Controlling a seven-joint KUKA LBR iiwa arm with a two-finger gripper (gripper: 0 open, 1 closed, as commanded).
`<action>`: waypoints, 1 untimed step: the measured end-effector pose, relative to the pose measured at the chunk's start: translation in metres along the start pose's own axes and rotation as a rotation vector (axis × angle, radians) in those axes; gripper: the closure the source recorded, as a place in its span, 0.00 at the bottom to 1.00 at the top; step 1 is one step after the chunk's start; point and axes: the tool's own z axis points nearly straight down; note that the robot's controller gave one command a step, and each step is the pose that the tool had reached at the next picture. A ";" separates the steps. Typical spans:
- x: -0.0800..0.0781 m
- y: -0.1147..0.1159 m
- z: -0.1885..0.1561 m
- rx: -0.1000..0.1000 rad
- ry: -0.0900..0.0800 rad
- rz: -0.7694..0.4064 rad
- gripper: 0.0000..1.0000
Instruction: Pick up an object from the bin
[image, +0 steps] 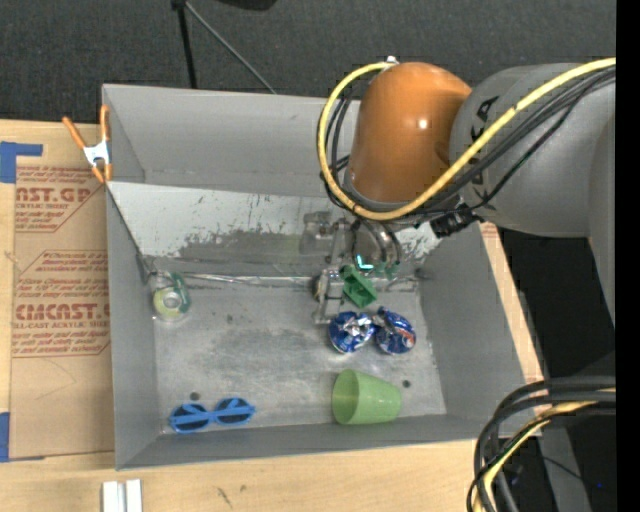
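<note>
Jaws: down in the bin at about 2 o'clock from the floor's middle, under the arm's wrist; how far open they stand cannot be told, nor whether they grip anything.
Thing at the jaws: a small dark green block (357, 291), right at the jaws' tip and tilted; whether it is between them cannot be told.
Near left, 7 o'clock: a flat blue piece shaped like a pair of spectacles (210, 413), lying close to the near wall.
Near right, 5 o'clock: a light green cup (366, 398), on its side.
Right of middle, 3 o'clock: two blue and white crumpled wrappers (371, 333), touching one another, just on the near side of the green block.
Left, 10 o'clock: a small pale yellow-green roll (170, 300), well apart from the rest.
Bin: grey metal (220, 140), its floor scuffed.
Arm: rounded orange cover (405, 130) over the wrist, yellow cables looped about it, at 1 o'clock.
</note>
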 end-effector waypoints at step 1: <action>0.022 0.062 -0.012 0.000 -0.007 -0.239 0.00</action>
